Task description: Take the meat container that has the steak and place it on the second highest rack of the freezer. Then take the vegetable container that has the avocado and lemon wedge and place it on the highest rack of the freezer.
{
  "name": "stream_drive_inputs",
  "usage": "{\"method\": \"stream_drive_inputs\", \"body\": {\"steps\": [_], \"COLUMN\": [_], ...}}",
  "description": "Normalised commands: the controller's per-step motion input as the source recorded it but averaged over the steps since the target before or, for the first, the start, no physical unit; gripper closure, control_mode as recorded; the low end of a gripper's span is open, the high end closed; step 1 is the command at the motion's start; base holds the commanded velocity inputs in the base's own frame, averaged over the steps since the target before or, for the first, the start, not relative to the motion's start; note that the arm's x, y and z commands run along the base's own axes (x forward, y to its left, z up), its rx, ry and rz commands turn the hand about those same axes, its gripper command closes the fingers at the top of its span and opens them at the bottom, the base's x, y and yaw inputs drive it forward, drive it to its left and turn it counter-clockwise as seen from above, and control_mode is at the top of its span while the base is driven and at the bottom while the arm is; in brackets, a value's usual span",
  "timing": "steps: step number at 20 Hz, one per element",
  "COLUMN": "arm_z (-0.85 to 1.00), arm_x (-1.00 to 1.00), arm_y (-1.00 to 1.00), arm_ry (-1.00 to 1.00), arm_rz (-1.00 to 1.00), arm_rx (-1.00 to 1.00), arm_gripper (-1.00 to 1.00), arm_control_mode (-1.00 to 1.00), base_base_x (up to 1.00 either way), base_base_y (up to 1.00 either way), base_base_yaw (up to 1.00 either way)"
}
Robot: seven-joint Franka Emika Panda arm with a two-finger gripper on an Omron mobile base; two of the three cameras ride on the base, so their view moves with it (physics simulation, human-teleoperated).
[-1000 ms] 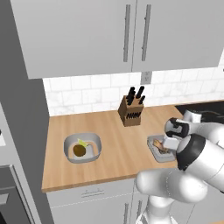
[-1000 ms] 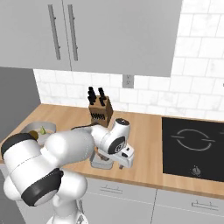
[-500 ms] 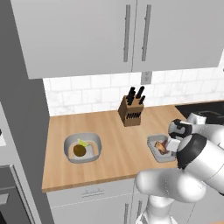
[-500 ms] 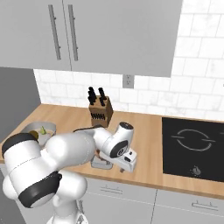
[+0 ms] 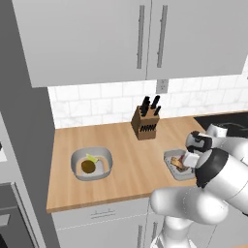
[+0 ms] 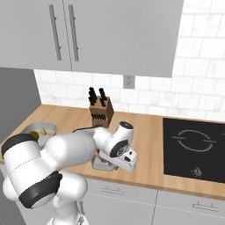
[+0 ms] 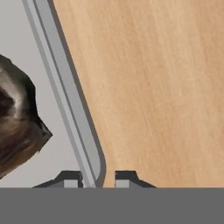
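Containers: two shallow grey trays were counted on the wooden worktop (image 5: 131, 160).
Pincer (image 7: 98, 178): narrowed astride the steak tray's rim (image 7: 65, 94).

The meat container (image 5: 175, 163) is a shallow grey tray with rounded corners, lying flat on the wooden counter. In it lies the steak (image 7: 15, 127), a reddish-brown slab with pale streaks and a ragged edge. Well to its left on the counter sits the vegetable container (image 5: 77, 160), a grey rounded tray holding the dark olive avocado (image 5: 87, 166) and the yellow lemon wedge (image 5: 91, 158), just beside each other.
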Motion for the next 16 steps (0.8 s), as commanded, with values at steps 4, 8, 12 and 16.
{"method": "stream_drive_inputs", "body": {"steps": [4,8,12,16], "arm_z": [0.00,0.13,0.43,0.62], "arm_x": [-0.03,-0.09,-0.05,-0.05], "arm_y": [0.05,0.06,0.01,0.09], "arm_ry": [0.00,0.00,0.00,0.00], "arm_rz": [0.00,0.00,0.00,0.00], "arm_rx": [0.00,0.00,0.00,0.00], "arm_gripper": [1.00,1.00,1.00,1.00], "arm_control_mode": [-1.00,-1.00,-1.00,-1.00], "base_base_x": [0.00,0.00,0.00,0.00], "base_base_y": [0.00,0.00,0.00,0.00], "base_base_yaw": [0.00,0.00,0.00,0.00]}}
